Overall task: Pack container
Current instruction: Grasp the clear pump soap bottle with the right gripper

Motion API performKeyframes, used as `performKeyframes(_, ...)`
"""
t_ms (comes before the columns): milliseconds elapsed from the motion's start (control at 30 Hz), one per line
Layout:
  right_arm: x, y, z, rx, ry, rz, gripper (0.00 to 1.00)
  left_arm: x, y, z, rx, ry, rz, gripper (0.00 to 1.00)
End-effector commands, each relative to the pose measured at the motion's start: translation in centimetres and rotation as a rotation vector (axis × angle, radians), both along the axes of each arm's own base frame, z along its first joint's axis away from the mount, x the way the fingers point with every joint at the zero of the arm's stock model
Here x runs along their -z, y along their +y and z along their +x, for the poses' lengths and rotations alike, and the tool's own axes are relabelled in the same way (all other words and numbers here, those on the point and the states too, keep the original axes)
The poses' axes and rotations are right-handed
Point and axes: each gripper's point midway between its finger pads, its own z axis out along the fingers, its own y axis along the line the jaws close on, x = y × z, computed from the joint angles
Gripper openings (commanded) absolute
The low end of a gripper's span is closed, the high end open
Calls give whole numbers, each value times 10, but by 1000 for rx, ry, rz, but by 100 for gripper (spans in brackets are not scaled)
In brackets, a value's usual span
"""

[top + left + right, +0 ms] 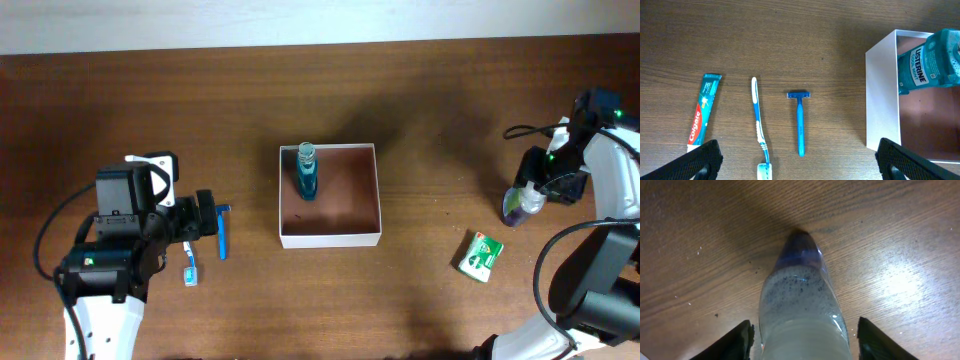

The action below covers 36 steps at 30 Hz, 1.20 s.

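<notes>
The container [352, 205] is sitting at the middle of the bench [430, 110], and a blue mouthwash bottle [306, 172] is resting in its far left corner. The left gripper [205, 220] is hovering released, jaws spread wide, above a toothpaste tube [702, 112], a toothbrush [759, 130] and a razor [800, 122], which are lying side by side left of the container. Well to the right, the right gripper [804, 332] is straddling a clear bottle [800, 295] with a purple end. Slim gaps are showing beside both fingers, so it is released. A green-and-white packet [481, 255] is lying near that bottle
</notes>
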Motion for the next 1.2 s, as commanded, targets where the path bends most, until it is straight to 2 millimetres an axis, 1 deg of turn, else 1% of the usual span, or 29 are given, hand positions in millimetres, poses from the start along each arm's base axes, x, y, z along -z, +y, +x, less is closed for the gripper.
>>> performKeyframes(0,4,2,-2,4,10,11,55,-8,1,3,13,-19,21,99)
performKeyframes(100,4,3,-2,4,11,15,46,-8,1,3,13,-18,21,99)
performKeyframes(267,4,3,-3,4,12,16,41,-8,1,2,13,-16,21,99)
performKeyframes(300,4,3,-3,4,13,16,38,-8,1,2,13,-16,21,99)
performKeyframes(433,4,4,-3,4,11,21,34,-8,1,2,13,-16,21,99)
performKeyframes(733,3,7,-2,3,5,42,32,-8,1,2,13,-16,21,99)
performKeyframes(867,3,8,-3,6,9,46,19,-8,1,2,13,-16,21,99)
performKeyframes(933,0,12,-1,5,0,68,9,-8,1,2,13,-16,21,99)
performKeyframes(967,-4,12,-1,5,-2,66,7,-8,1,2,13,-16,22,100)
performKeyframes(1033,-12,12,0,4,-13,62,4,-8,1,2,13,-16,22,99)
performKeyframes(1167,-37,11,3,11,-60,42,4,-8,1,2,13,-16,21,99)
